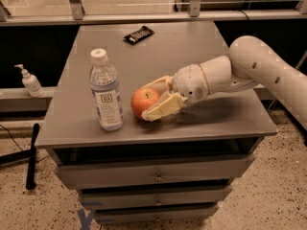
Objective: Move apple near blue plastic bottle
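Pincer (pixel 153 99) opening next to round red apple (pixel 142 101); clear blue plastic bottle (pixel 106 99), white cap, upright just beside

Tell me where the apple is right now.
The apple is near the front edge of the table, just right of the blue plastic bottle in the camera view, next to the gripper.

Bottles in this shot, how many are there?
2. The blue plastic bottle stands on the table, left of the apple next to the gripper; a pump bottle sits on the left ledge.
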Controlling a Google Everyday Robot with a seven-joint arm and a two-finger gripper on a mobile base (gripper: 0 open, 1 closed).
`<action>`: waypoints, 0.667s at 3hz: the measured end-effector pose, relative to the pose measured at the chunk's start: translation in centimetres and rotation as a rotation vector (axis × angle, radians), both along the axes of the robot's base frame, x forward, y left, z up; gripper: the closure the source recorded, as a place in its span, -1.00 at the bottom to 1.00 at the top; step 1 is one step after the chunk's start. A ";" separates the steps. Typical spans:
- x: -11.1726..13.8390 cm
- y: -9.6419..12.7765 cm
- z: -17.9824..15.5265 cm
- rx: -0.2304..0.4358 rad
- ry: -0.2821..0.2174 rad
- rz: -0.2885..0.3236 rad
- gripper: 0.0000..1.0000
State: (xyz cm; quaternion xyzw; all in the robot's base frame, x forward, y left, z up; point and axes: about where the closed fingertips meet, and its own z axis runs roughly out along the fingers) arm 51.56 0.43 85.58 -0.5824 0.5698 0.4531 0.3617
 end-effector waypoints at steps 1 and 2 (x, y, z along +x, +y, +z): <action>-0.3 0.5 -0.2 0.014 0.006 -0.004 0.17; -0.9 1.1 -0.4 0.025 0.022 0.000 -0.28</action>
